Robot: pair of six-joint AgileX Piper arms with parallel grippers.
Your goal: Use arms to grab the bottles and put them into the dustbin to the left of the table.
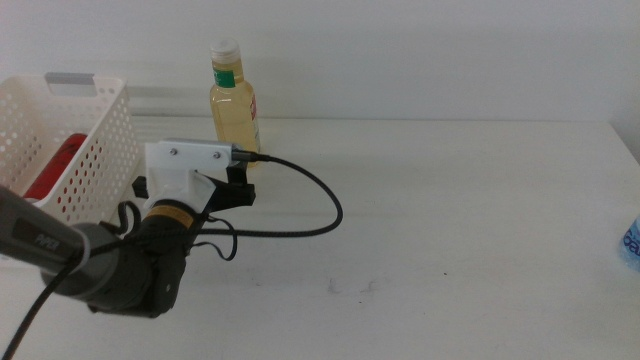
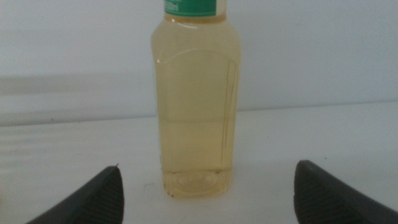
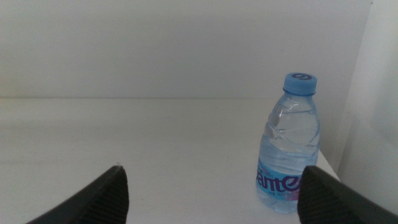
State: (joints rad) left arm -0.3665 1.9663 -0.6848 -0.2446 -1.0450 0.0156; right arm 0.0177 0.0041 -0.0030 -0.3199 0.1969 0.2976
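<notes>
Yellow-liquid bottle [image 2: 196, 106] stands upright on the far counter [image 1: 450, 230]; I've lined my left pincer [image 2: 205, 193] up wide, still short of it.

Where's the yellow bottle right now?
In the middle view the yellow bottle stands upright at the table's far edge, just right of the white basket. The left gripper sits open right in front of it, not touching.

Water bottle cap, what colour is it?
Blue; the water bottle cap shows best in the right wrist view.
</notes>
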